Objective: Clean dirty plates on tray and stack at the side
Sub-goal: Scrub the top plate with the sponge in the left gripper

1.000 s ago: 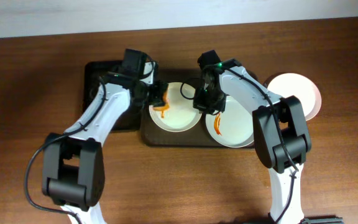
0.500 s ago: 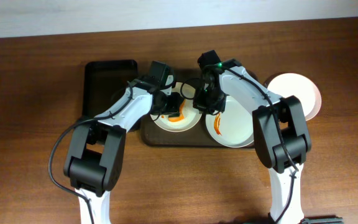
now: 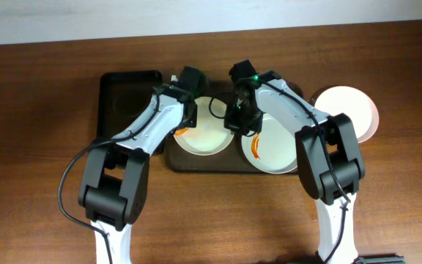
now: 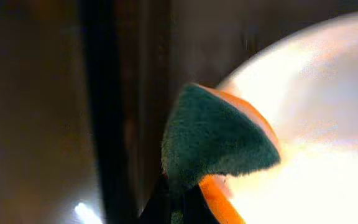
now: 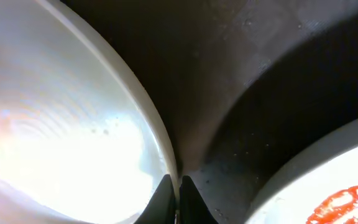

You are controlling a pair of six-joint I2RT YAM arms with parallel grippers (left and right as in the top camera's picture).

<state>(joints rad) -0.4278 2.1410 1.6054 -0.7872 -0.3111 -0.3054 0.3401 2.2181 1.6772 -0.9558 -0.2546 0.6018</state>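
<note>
Toward the counter's [image 3: 35, 147] far edge, the left end effector [image 4: 174, 204] is clamped on a sponge [image 4: 219, 140] at the left rim of the first plate [image 3: 207, 136] in the tray [image 3: 211, 164]. The dish spreads rightward from it, and the orange beneath is the sponge's other side. The right end effector [image 5: 174, 193] is closed, pinching that plate's right rim. A streaked second plate [image 3: 277, 154] lies further right.

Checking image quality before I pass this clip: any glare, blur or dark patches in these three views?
Overhead: sharp, evenly lit, no glare. Left wrist: the plate is blown out to white, the sponge soft but readable, everything left of it dark and blurred. Right wrist: the same plate glares at left; the sauce streak on the neighbouring plate is fairly sharp.
</note>
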